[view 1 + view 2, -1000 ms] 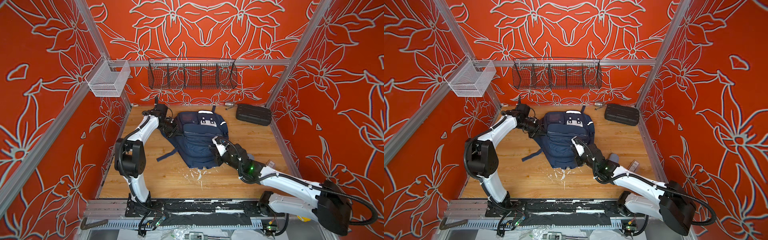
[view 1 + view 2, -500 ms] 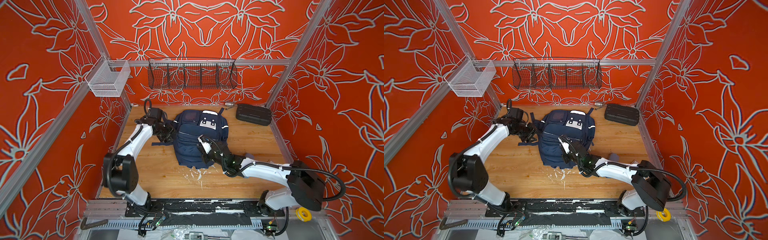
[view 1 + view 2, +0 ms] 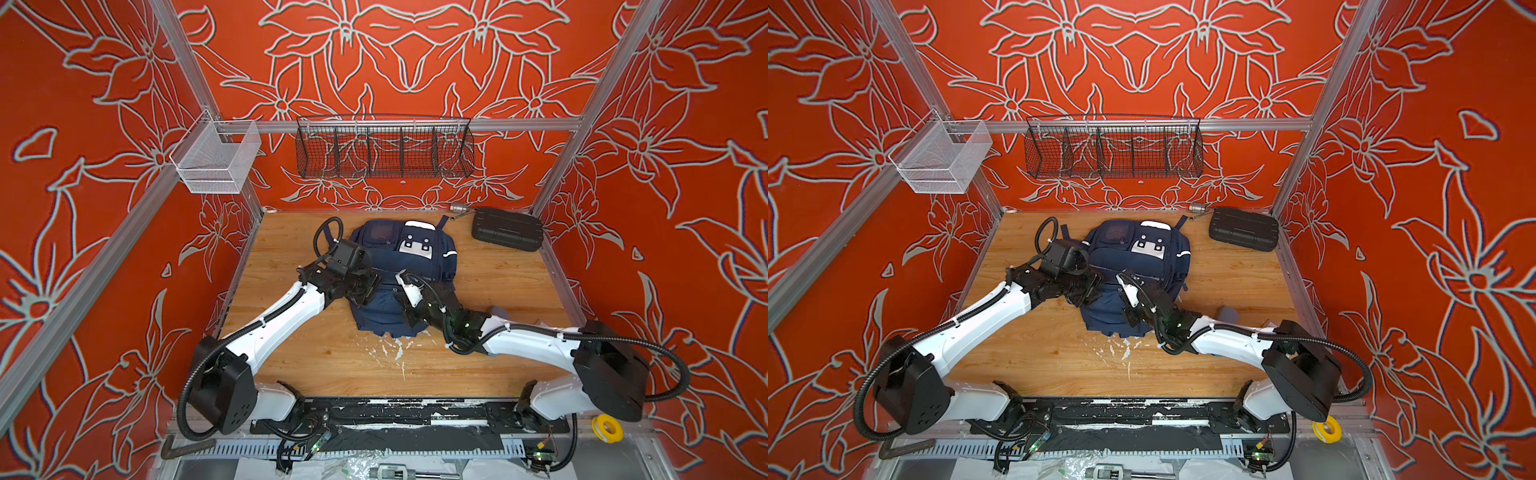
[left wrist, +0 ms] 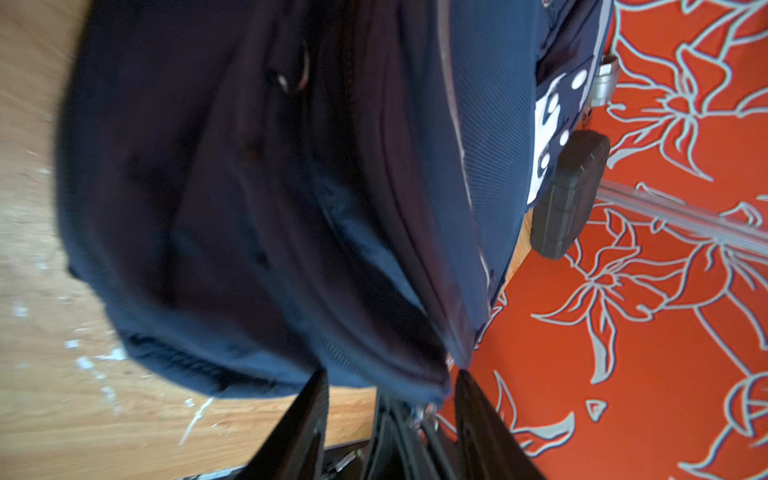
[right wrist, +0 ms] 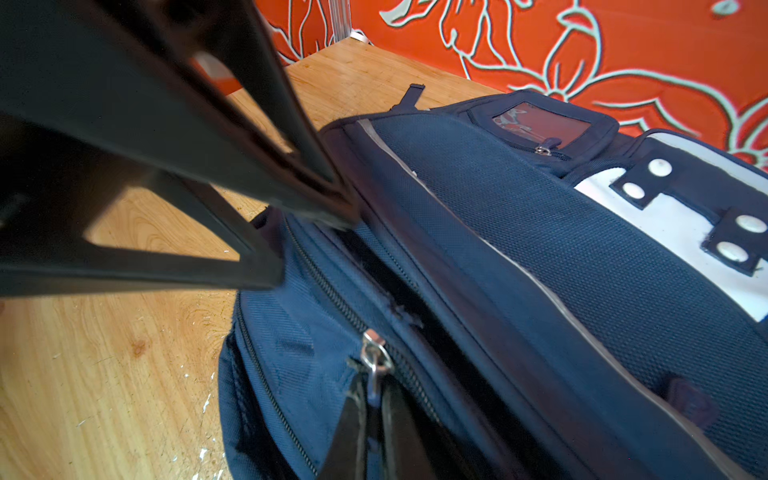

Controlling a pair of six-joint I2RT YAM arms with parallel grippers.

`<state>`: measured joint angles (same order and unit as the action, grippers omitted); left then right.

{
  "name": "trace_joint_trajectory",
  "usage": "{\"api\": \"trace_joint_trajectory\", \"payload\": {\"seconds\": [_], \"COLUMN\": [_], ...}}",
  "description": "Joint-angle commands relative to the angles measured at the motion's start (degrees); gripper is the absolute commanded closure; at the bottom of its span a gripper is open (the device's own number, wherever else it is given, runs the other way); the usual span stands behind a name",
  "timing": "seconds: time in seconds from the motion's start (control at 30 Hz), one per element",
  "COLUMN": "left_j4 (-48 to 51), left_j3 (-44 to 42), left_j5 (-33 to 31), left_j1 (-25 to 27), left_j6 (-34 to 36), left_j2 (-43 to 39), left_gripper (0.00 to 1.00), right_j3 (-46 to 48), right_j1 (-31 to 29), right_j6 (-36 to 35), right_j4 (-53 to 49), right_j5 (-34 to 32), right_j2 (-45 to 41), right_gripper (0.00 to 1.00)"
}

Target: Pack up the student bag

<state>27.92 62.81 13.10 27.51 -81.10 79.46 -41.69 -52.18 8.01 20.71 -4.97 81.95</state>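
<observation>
The bag (image 3: 409,266) lies flat on the counter (image 3: 291,357), set toward the back wall. The case (image 3: 507,229) sits well apart from it, near the back right corner in both top views. Over the bag's near half we see both sets of fingers at work. The right fingers (image 5: 351,432) are pinched shut on the zip pull (image 5: 375,357) of a front pocket, with the slider partway along its track. The left fingers (image 4: 303,428) stand apart at the bag's left edge. A fold of fabric lies between them but, as far as we can tell, is not clamped. A dark gap runs beside the zip track in the right wrist view; how far any pocket is open we cannot tell.

We judge the step in hand to be the opening of a pocket, early in the packing. The next move, in our reading, calls for the left fingers to close on the fabric and hold the bag down. The right fingers could then draw the pull along its track without dragging the whole bag across the counter.
</observation>
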Motion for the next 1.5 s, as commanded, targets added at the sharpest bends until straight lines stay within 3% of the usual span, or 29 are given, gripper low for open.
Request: {"api": "trace_joint_trajectory", "payload": {"seconds": [0.0, 0.07, 0.27, 0.43, 0.77, 1.0, 1.33, 1.47], "left_j4": [-4.7, -5.3, -7.2, -6.6, 1.2, 1.6, 3.6, 5.8], "left_j3": [0.8, 1.5, 2.2, 0.9, 1.8, -0.4, 2.5, 2.9], "left_j5": [-3.9, -4.6, -1.5, -3.2, 4.7, 8.6, 14.2, 15.3], "left_j1": [0.8, 1.3, 3.2, 2.8, -5.5, -8.1, -8.7, -9.8], "left_j6": [-5.0, -5.0, -5.6, -5.3, 5.0, 6.2, 8.8, 9.9], "left_j2": [1.2, 2.2, 7.3, 5.9, -0.5, -3.8, -3.6, -5.2], "left_gripper": [0.51, 0.52, 0.74, 1.0, 1.0, 1.0, 1.0, 1.0], "right_j3": [0.4, 0.5, 1.0, 0.5, 6.8, 11.3, 11.8, 11.0], "right_j1": [-0.6, -0.8, -0.9, -0.9, 2.3, 12.5, 26.2, 30.4], "right_j6": [0.8, 0.8, 0.9, -0.1, -0.8, 2.1, 6.1, 5.7], "right_j4": [4.9, 5.0, 5.7, 4.0, -2.0, -9.6, -10.5, -8.1], "right_j5": [-0.4, -0.4, -1.7, -2.3, -7.6, -6.8, -3.1, 1.6], "right_j2": [-1.6, -1.5, -1.9, -2.8, -13.3, -22.2, -17.9, -14.7], "right_gripper": [1.0, 1.0, 1.0, 1.0, 1.0, 1.0, 1.0, 1.0]}}
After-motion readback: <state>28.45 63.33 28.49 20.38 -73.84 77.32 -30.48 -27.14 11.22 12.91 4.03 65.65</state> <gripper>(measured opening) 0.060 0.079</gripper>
